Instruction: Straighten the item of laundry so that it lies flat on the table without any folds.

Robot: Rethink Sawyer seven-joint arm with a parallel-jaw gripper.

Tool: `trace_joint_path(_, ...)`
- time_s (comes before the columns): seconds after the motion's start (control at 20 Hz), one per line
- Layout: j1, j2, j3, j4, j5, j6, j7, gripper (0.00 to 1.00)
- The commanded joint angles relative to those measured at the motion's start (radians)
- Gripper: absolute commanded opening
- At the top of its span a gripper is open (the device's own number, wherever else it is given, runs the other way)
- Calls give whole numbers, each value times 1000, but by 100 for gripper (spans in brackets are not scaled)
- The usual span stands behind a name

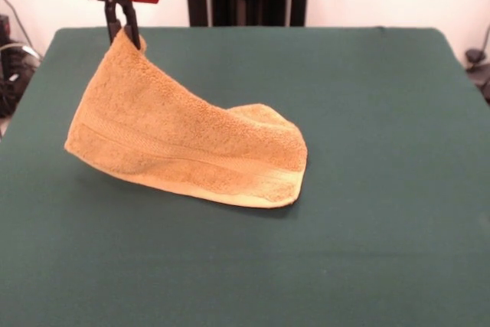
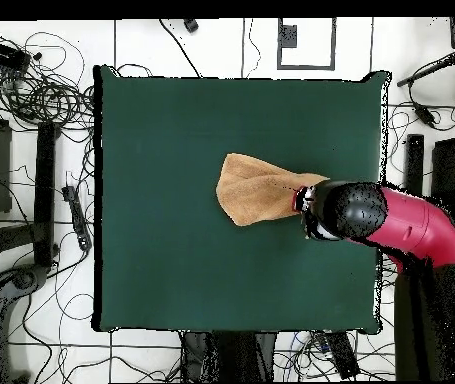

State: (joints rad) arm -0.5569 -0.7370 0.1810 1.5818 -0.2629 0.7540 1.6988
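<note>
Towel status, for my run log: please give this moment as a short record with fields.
item: golden-tan towel, woven band along its lower edge
hold: pincer shut on one corner, lifted above the table
contact: the opposite end rests on the green cloth; the raised part slopes up to the pincer
shape: draped and curved, not flat
arm: red and black arm reaches in over one table edge in the overhead view
task state: not yet straightened

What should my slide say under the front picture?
Robot pincer lifts one corner of the towel above the green table.
</note>
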Motion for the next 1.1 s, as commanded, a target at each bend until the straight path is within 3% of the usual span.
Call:
trace_joint_path(0.05, 2, 34, 70, 95, -31, -21, -42, 0)
trace_joint_path(1.1, -3, 31, 74, 99, -22, -10, -43, 0)
